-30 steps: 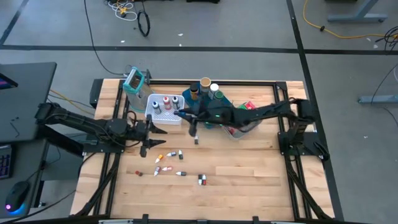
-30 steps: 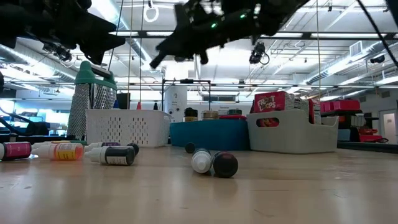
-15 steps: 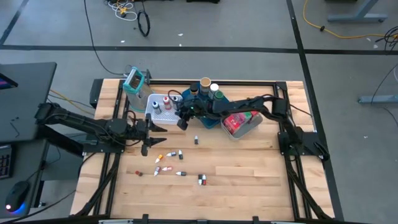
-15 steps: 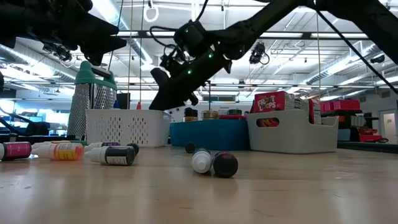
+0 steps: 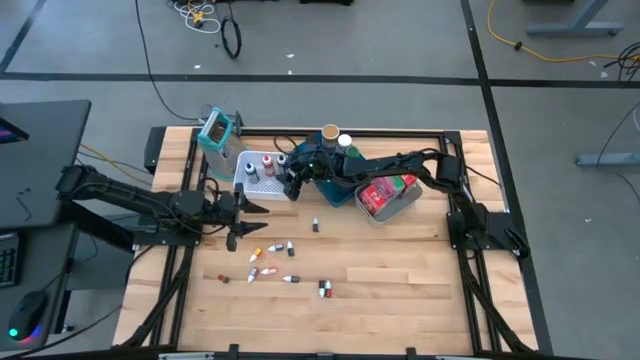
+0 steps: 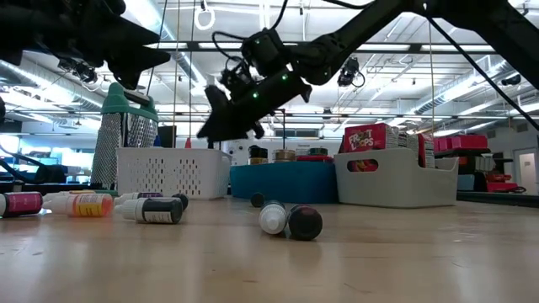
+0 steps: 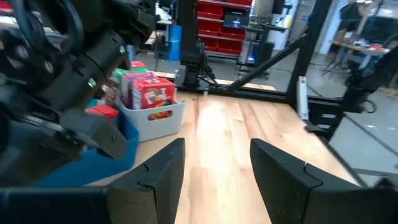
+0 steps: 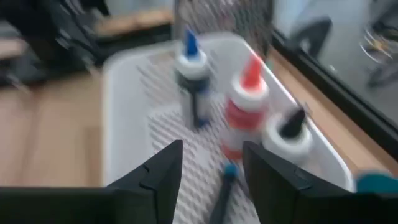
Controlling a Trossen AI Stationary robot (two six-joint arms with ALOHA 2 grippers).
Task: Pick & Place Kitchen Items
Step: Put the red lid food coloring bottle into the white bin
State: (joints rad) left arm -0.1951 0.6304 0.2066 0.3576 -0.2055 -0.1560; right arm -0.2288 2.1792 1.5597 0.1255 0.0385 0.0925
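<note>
The kitchen items are thumb-sized bottles. Several lie scattered on the table (image 5: 275, 250), one lies alone (image 5: 315, 225), and three stand in the white mesh basket (image 5: 258, 178): blue-tipped (image 8: 191, 74), red-tipped (image 8: 245, 106) and black-tipped (image 8: 287, 134). A blue-tipped thing (image 8: 225, 177) lies on the basket floor. My right gripper (image 5: 291, 185) hangs open above the basket's right part (image 8: 211, 180). My left gripper (image 5: 254, 220) hovers open (image 7: 214, 165) over the table, just near-left of the basket.
A teal-topped grater (image 5: 215, 130) stands behind the basket. The blue tray (image 5: 335, 192) and grey bin (image 5: 392, 200) with red packets sit to the basket's right, and jars (image 5: 336, 137) stand at the far edge. Bare wood lies toward the near right (image 5: 400, 270).
My right gripper has come down and now hangs over the white basket. The right arm has reached out and down, with its elbow farther left. The bottles on the table have kept still.
</note>
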